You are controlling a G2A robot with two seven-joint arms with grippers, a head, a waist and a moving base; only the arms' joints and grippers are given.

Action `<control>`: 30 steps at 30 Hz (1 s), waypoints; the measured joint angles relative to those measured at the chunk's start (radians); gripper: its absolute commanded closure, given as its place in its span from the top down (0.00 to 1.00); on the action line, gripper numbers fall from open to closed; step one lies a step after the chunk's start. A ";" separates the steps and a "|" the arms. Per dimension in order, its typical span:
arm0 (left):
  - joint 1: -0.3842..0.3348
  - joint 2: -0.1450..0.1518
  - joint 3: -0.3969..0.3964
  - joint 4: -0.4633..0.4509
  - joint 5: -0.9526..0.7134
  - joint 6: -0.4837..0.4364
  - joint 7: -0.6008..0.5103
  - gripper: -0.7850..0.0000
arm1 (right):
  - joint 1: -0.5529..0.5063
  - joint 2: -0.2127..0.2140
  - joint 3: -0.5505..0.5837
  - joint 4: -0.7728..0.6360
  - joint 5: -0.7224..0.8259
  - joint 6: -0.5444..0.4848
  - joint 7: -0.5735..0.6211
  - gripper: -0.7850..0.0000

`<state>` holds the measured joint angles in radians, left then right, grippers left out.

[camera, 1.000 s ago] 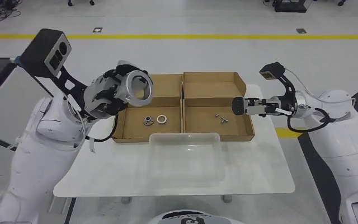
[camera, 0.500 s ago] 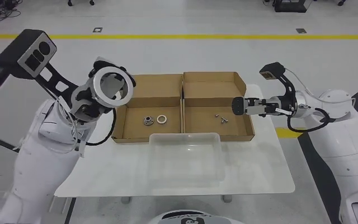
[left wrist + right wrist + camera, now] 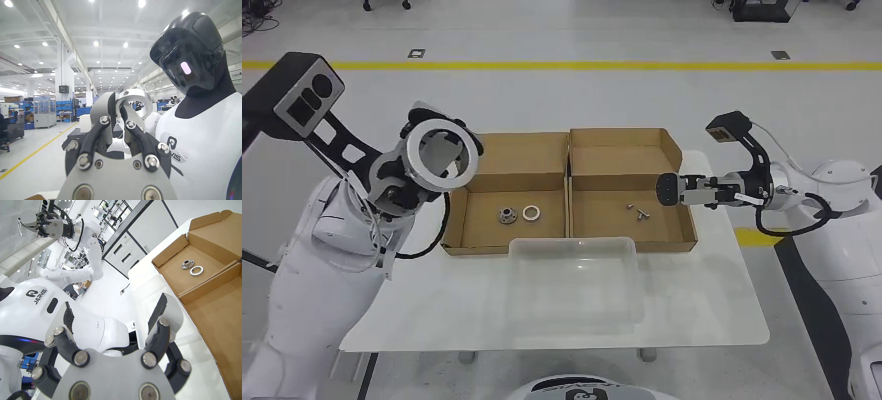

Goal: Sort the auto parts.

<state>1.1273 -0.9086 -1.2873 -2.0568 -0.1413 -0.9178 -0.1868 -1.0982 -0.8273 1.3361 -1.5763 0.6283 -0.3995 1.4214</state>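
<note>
Two grippers: left gripper (image 3: pixel 118 106) tight on a metal ring (image 3: pixel 148 108), right gripper (image 3: pixel 115 311) agape by a cardboard box (image 3: pixel 602 212).

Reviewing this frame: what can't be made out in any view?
- Small parts in the right box: top view, too small to see in fine detail.
- Large ring: left wrist view, near rim hidden by the left gripper fingers.
- Right box floor: right wrist view, cut off by the picture's edge.
</note>
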 measured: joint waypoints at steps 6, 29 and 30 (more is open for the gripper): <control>-0.032 -0.005 -0.048 0.068 0.060 0.169 -0.004 0.00 | 0.000 0.000 0.000 0.000 0.000 0.000 0.000 1.00; -0.328 0.003 0.006 0.450 0.602 0.539 -0.554 0.00 | 0.000 0.000 0.000 0.000 0.000 0.000 0.000 1.00; -0.333 0.003 0.016 0.459 0.639 0.549 -0.566 0.00 | 0.000 0.000 0.000 0.000 0.000 0.000 0.000 1.00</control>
<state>0.7939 -0.9054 -1.2718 -1.5978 0.4981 -0.3692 -0.7527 -1.0982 -0.8273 1.3361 -1.5763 0.6283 -0.3995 1.4214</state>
